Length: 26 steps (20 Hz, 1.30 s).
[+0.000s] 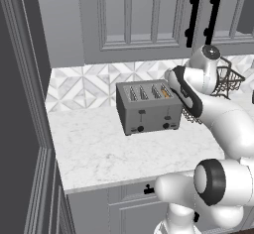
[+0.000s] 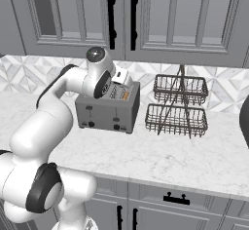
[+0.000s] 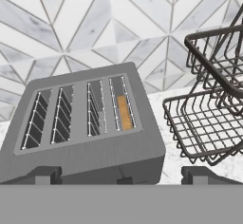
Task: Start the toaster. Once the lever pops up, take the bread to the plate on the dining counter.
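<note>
Toaster (image 3: 80, 137) just below open gripper (image 3: 121, 174), bread (image 3: 124, 112) in rightmost slot

Toaster (image 1: 148, 108) on worktop (image 1: 109, 151), bread (image 3: 124, 112) in its rightmost slot, wire basket rack (image 2: 179, 106) right of toaster

Pretty standard grey kitchen here. White marble worktop (image 1: 114, 153) runs left to right, with a backsplash (image 1: 84, 87) of diamond-pattern grey and white tiles behind it. Grey panelled upper cabinets (image 2: 160, 14) hang above, with black bar handles (image 2: 121, 17) on the doors. Below the worktop there are grey drawers (image 2: 194, 200) with black pulls. A dark wire two-tier basket rack (image 2: 177, 105) sits on the worktop at the right. At the far left stands a tall grey panel (image 1: 25, 104).
</note>
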Tool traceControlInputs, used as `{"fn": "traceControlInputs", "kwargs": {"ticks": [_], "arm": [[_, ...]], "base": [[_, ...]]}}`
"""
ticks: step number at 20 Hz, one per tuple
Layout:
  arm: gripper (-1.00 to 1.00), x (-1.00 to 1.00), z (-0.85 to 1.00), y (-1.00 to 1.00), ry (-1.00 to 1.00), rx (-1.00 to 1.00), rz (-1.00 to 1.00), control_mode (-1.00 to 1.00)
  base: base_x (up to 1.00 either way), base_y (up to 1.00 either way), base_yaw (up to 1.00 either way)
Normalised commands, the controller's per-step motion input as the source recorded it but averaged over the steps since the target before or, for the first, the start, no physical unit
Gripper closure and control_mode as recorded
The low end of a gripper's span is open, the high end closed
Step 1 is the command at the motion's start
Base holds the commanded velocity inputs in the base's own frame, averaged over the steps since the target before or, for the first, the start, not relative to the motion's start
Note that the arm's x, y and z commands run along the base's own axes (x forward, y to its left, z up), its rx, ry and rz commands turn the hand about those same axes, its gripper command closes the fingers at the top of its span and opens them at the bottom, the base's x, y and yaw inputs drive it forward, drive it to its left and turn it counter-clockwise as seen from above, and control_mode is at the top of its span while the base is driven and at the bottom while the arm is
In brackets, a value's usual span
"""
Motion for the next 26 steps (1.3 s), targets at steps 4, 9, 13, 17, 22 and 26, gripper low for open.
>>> {"fn": "traceControlInputs", "kwargs": {"ticks": [4, 9, 13, 17, 22, 26], "arm": [[-1.00, 0.00, 0.00, 0.00, 0.00, 0.00, 0.00, -1.00], [-1.00, 0.00, 0.00, 0.00, 0.00, 0.00, 0.00, -1.00], [-1.00, 0.00, 0.00, 0.00, 0.00, 0.00, 0.00, -1.00], [-1.00, 0.00, 0.00, 0.00, 0.00, 0.00, 0.00, -1.00], [-1.00, 0.00, 0.00, 0.00, 0.00, 0.00, 0.00, -1.00], [-1.00, 0.00, 0.00, 0.00, 0.00, 0.00, 0.00, -1.00]], "base": [[0.00, 0.00, 0.00], [0.00, 0.00, 0.00], [0.00, 0.00, 0.00], [0.00, 0.00, 0.00], [0.00, 0.00, 0.00], [0.00, 0.00, 0.00]]}}
